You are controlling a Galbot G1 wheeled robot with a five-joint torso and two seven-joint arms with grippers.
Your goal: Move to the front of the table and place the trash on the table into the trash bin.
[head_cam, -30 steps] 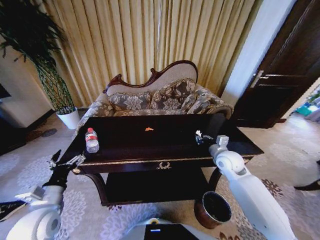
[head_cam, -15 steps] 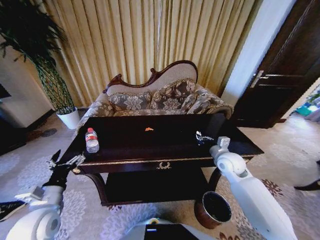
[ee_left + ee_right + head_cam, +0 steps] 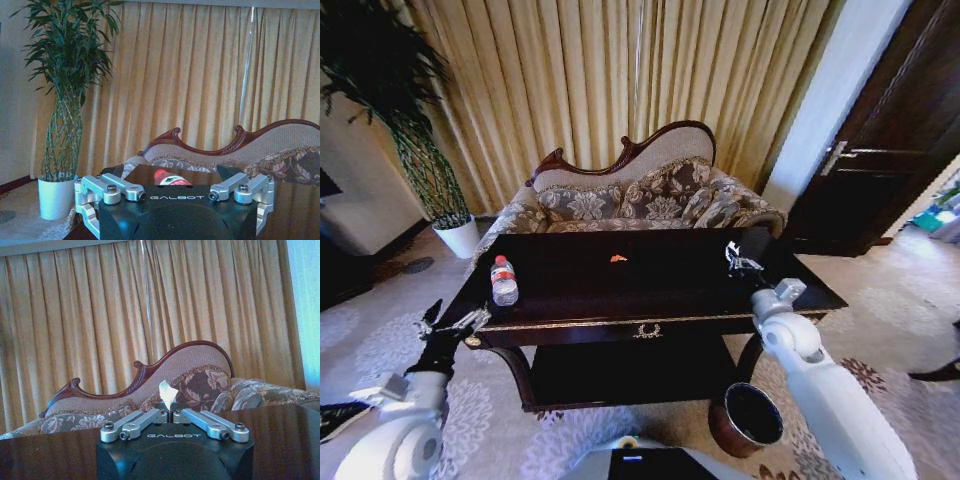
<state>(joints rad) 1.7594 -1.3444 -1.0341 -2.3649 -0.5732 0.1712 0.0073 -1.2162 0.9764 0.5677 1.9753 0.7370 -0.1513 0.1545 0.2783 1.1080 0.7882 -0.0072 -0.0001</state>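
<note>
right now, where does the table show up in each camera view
Head view: the table spans the middle, in front of the sofa.
Left wrist view: its dark top lies beyond the open left hand.
Right wrist view: its glossy top runs to both sides of the right hand, which pinches the trash.
Shared landmark: the sofa's carved wooden back.
</note>
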